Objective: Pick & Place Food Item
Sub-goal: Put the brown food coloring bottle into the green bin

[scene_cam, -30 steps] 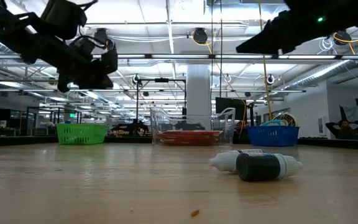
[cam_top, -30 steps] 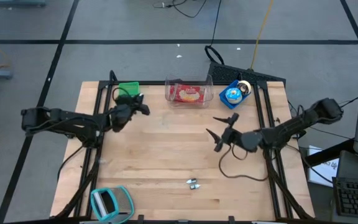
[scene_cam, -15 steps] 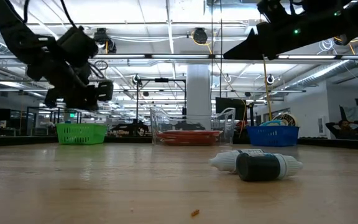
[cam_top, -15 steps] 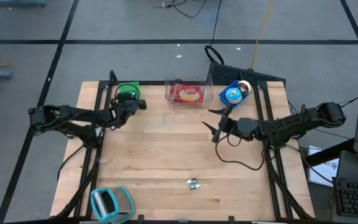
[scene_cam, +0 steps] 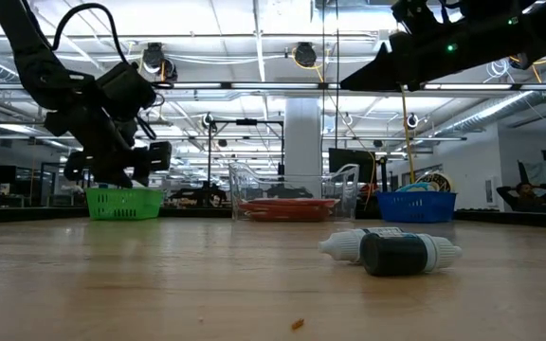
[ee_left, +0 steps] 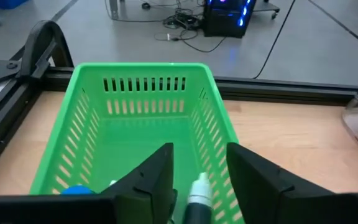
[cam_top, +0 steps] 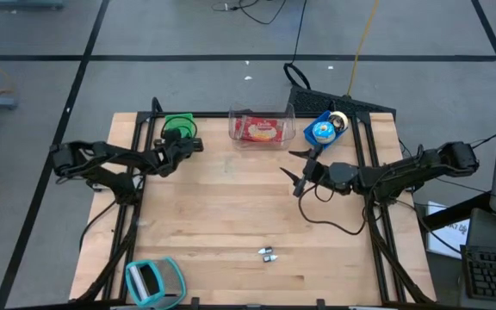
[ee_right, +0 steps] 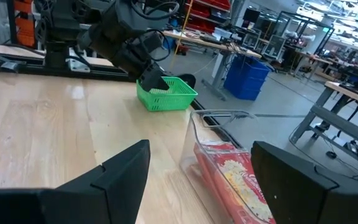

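Note:
My left gripper (ee_left: 199, 177) hovers open over the near rim of the green basket (ee_left: 143, 118), tilted down toward it. A small dark bottle with a white cap (ee_left: 199, 190) stands between its fingers, with a gap on each side of the cap; the bottle's lower part is cut off by the picture's edge. From above, this gripper (cam_top: 196, 145) sits at the basket's (cam_top: 177, 126) near edge. My right gripper (cam_top: 295, 172) hangs open and level above the table's middle right, with nothing between its fingers (ee_right: 123, 174).
A blue item (ee_left: 76, 190) lies in the green basket. A clear box (cam_top: 262, 129) with a red packet and a blue basket (cam_top: 324, 131) stand along the far edge. Two small bottles (cam_top: 268, 255) lie near the front, a teal object (cam_top: 153, 280) at the front left.
My left gripper has gone down and toward the far edge, tipping downward, and now hangs just above the green basket's rim. My right gripper has swung a little toward the far edge and the table's left, then kept still.

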Motion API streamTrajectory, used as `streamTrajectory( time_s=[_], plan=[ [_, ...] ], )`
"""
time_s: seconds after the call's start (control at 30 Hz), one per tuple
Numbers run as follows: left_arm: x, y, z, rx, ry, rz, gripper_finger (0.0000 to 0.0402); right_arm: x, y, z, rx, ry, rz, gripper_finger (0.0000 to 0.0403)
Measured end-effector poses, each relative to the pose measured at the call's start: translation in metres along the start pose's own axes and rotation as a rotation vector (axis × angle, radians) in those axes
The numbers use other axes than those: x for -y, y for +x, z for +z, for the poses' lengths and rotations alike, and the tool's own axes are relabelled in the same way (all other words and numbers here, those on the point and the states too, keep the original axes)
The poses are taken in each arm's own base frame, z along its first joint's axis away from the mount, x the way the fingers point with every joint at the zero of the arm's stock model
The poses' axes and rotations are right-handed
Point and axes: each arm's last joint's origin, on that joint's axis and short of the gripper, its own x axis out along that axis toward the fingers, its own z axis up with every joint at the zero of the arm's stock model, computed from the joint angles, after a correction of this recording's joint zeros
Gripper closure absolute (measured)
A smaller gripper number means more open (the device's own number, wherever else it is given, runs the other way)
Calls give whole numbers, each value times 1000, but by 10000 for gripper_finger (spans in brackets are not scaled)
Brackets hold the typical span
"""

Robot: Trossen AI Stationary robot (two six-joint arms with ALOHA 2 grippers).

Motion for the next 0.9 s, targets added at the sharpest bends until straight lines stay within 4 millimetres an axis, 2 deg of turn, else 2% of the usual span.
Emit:
streamTrajectory(
  time_s=[0.13,0.23,0.47,0.6,0.77,0.9],
  plan=[
    [0,-1,2,8,1,-5,229,0,0,-1,-12,-13,2,135],
    [4,-6,9,17,35,-77,217,-1,0,-1,-11,-37,5,135],
    [22,-43,36,80,126,-473,209,-5,-2,-1,-4,-35,39,135],
    [26,-72,48,99,90,-715,209,-13,-5,0,23,15,244,135],
    [29,-103,52,103,82,-950,209,-34,-7,-10,-35,53,454,135],
    [33,-121,49,119,109,-1057,209,-66,-12,-30,-131,28,592,135]
  ],
)
